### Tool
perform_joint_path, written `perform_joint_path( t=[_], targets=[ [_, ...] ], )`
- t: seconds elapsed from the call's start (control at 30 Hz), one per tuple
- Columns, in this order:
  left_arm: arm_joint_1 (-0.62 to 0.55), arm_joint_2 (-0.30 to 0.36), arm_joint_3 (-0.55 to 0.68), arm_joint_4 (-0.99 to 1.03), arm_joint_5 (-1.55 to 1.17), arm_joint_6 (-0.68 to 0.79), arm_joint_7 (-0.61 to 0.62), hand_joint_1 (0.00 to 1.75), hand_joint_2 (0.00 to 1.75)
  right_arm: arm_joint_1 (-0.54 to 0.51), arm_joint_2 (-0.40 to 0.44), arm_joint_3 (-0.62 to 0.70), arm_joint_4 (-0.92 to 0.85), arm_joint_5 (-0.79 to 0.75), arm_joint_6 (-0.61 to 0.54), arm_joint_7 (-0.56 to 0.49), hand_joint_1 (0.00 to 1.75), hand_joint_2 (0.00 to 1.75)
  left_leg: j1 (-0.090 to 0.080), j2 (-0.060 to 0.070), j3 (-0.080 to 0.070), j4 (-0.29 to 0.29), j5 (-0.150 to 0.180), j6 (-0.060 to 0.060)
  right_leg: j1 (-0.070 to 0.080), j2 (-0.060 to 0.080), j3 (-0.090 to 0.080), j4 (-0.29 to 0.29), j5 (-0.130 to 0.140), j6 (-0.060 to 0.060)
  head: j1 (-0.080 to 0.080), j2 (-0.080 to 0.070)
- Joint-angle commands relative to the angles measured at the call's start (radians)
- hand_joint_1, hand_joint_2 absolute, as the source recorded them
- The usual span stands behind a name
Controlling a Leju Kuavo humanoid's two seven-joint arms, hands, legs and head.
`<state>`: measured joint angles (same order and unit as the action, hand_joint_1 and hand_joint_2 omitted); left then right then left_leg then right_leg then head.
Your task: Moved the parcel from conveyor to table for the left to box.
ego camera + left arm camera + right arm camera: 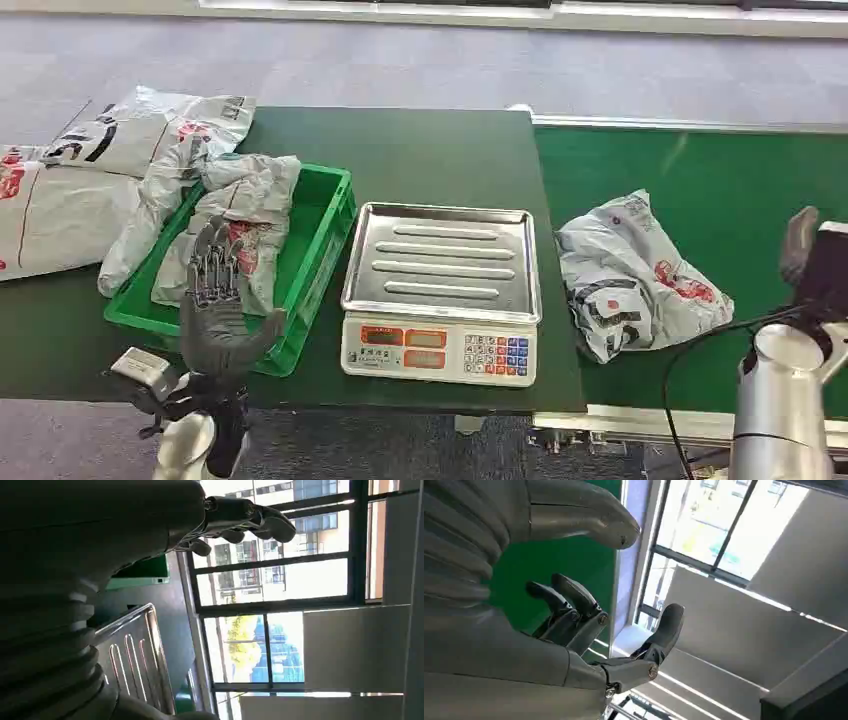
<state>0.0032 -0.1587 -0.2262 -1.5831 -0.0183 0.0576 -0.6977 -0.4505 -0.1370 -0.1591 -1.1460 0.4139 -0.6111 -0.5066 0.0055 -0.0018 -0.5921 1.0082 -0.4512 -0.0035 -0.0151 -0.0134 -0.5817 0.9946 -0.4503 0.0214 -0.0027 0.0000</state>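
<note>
Left robot hand (213, 310) is hovering upright, fingers spread apart and holding nothing, just over the near corner of the green plastic crate (322, 240). Beneath and beyond its fingertips a crumpled grey plastic mailer bag with red print (245, 215) is lying inside that crate; more grey and white mailer bags (90, 170) are piling up past the crate on its outer side. Judging by that, the hand is waiting at the crate because boxing is its share of the work.

Right robot hand (800, 245) is standing raised at the near edge of the green conveyor belt (760, 170). In the right wrist view its fingers (574, 605) are curling loosely with a clear gap to the thumb (589, 522), nothing between them.

The parcel to move, a wrinkled grey plastic bag with red and black print (635, 280), is lying flat on the belt, inward of the right hand and apart from it, not yet grasped. Between the two hands a silver electronic scale with a ribbed steel tray (442, 265) is sitting on the dark green counter (420, 150); the drop spot probably lies near it, within the left hand's reach.
</note>
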Motion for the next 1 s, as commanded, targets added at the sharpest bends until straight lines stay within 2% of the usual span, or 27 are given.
perform_joint_path(
  t=[0.03, 0.5, 0.53, 0.57, 0.67, 0.77, 0.83, 1.0],
  targets=[
    [-0.016, 0.043, -0.004, 0.043, 0.005, 0.001, 0.0, 0.0, 1.75, 0.007, 0.008, 0.02, 0.052, 0.017, 0.01, 0.015, 1.75, 1.75, 0.0, 0.002, 0.003, -0.003, 0.0, 0.0, 0.0, 0.002, 0.002, -0.002, 0.001, -0.002, 0.0, 0.0],
    [-0.017, 0.043, -0.004, 0.043, 0.005, 0.001, 0.0, 0.0, 1.75, 0.005, 0.006, 0.02, 0.052, 0.017, 0.01, 0.015, 1.75, 1.75, 0.0, 0.002, 0.002, -0.002, 0.0, 0.0, 0.0, 0.003, 0.002, -0.002, 0.001, -0.001, 0.0, 0.0],
    [-0.017, 0.043, -0.004, 0.042, 0.005, 0.001, 0.0, 0.0, 1.75, 0.003, 0.005, 0.021, 0.059, 0.024, 0.009, 0.02, 0.51, 1.75, 0.0, 0.003, 0.005, -0.005, 0.001, -0.001, 0.0, 0.004, 0.004, -0.005, 0.002, -0.003, 0.0, 0.0],
    [-0.018, 0.043, -0.004, 0.042, 0.005, 0.003, 0.0, 0.0, 1.75, -0.001, 0.0, 0.023, 0.07, 0.036, 0.009, 0.03, 0.0, 1.75, 0.0, 0.002, 0.003, -0.003, 0.0, 0.0, 0.0, 0.003, 0.002, -0.002, 0.001, -0.001, 0.0, 0.0],
    [-0.01, 0.049, -0.003, 0.026, 0.004, 0.005, 0.0, 0.0, 1.75, -0.028, -0.024, 0.037, 0.147, 0.073, 0.053, 0.101, 0.0, 1.75, 0.0, 0.002, 0.002, -0.002, 0.0, 0.0, 0.0, 0.002, 0.001, -0.002, 0.001, -0.001, 0.0, 0.0],
    [-0.013, 0.052, -0.002, 0.019, 0.006, 0.004, 0.0, 0.0, 1.75, -0.092, -0.049, 0.058, 0.306, 0.128, 0.137, 0.2, 0.0, 1.75, 0.0, 0.003, 0.002, -0.002, 0.0, 0.0, 0.0, 0.003, 0.001, -0.002, 0.001, -0.001, 0.0, 0.0],
    [-0.033, 0.056, -0.005, 0.033, 0.009, 0.002, 0.0, 0.0, 1.75, -0.151, -0.054, 0.066, 0.426, 0.153, 0.151, 0.201, 0.0, 1.75, 0.0, 0.004, 0.002, -0.001, 0.0, 0.0, 0.0, 0.005, 0.001, -0.001, 0.002, -0.001, 0.0, 0.0],
    [-0.004, 0.077, -0.014, 0.023, 0.031, -0.004, 0.0, 0.0, 1.75, -0.207, -0.052, 0.063, 0.557, 0.166, 0.131, 0.181, 0.0, 1.75, 0.0, 0.004, 0.003, -0.004, 0.002, 0.0, 0.0, 0.006, 0.001, -0.003, 0.003, -0.002, 0.0, 0.0]
  ],
)
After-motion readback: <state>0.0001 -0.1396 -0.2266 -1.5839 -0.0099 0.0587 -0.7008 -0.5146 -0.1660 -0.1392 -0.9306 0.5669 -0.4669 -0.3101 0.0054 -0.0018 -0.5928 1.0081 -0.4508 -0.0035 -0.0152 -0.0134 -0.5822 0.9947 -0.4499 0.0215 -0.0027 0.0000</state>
